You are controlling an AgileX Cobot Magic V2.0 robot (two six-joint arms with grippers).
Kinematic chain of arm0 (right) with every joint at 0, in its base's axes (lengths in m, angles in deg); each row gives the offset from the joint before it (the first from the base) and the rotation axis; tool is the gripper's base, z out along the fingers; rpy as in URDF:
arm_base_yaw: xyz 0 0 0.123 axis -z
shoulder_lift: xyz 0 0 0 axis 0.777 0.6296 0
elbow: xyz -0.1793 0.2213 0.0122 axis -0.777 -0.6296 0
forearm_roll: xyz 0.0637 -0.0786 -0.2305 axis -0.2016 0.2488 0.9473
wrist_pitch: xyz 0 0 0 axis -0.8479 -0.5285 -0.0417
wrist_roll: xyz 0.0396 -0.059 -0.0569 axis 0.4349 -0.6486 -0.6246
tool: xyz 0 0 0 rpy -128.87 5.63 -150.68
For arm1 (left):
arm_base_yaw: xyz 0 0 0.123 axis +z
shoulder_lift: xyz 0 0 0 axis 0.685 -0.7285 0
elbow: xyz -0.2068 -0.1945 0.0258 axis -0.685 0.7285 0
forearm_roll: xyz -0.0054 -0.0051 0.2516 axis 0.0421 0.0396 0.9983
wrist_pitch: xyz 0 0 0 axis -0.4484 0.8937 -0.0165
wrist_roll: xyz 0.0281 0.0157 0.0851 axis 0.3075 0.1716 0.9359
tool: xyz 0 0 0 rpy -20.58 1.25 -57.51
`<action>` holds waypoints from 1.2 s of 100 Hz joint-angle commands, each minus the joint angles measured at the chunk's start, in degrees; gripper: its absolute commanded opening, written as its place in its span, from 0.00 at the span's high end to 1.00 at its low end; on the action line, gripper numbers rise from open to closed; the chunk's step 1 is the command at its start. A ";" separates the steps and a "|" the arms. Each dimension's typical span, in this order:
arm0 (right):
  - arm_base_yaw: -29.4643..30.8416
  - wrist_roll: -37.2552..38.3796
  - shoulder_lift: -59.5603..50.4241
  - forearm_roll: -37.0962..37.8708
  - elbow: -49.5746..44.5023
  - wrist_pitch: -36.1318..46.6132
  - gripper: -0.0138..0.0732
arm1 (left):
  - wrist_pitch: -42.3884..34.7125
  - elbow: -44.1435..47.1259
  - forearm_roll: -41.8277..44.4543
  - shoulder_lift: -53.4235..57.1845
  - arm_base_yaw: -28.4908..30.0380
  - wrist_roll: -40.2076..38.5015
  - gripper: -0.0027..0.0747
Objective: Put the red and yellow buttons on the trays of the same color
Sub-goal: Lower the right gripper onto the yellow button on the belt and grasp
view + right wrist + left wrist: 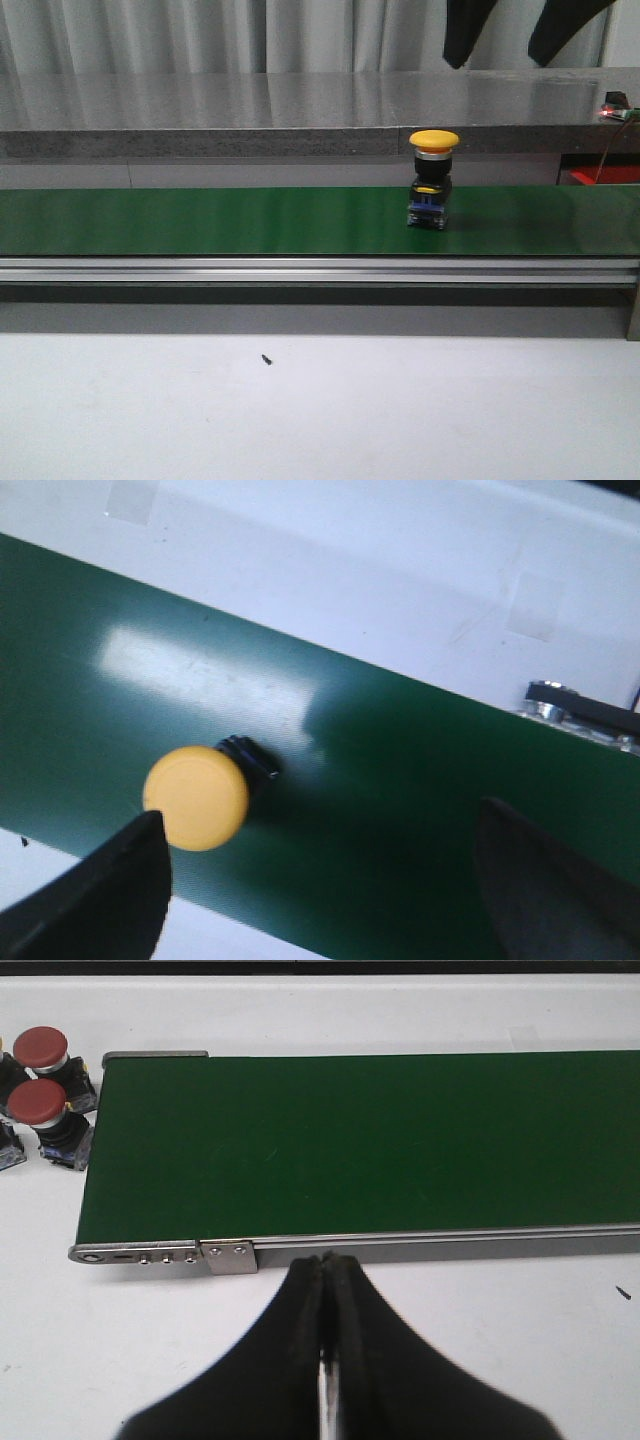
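A yellow button (pixel 433 178) stands upright on the green conveyor belt (pixel 200 220), right of its middle. In the right wrist view the yellow button's cap (pixel 196 797) lies close to one finger of my right gripper (pixel 320 885), which hangs open above the belt and holds nothing. Its dark fingers (pixel 468 30) show at the top of the front view, higher than the button. My left gripper (pixel 328 1262) is shut and empty over the white table beside the belt's end. Two red buttons (pixel 40 1048) (pixel 38 1101) stand just off that belt end. No trays are in view.
The belt's aluminium frame (pixel 300 270) runs along its near side, with a metal end bracket (pixel 150 1254). A grey counter (pixel 300 110) lies behind the belt. White table (pixel 320 410) spreads in front, with a tiny dark speck (pixel 266 359).
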 commanded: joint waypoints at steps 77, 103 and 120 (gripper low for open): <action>-1.87 0.50 4.62 1.45 1.91 -4.10 0.14 | -1.64 -1.49 -2.13 0.74 -0.41 -0.18 0.99; -0.48 0.64 7.61 1.87 1.91 -4.86 0.14 | -1.64 -1.49 -2.13 0.74 -0.41 -0.18 0.99; 1.06 0.64 9.74 1.87 1.83 -6.35 0.14 | -1.64 -1.49 -2.13 0.74 -0.41 -0.18 0.99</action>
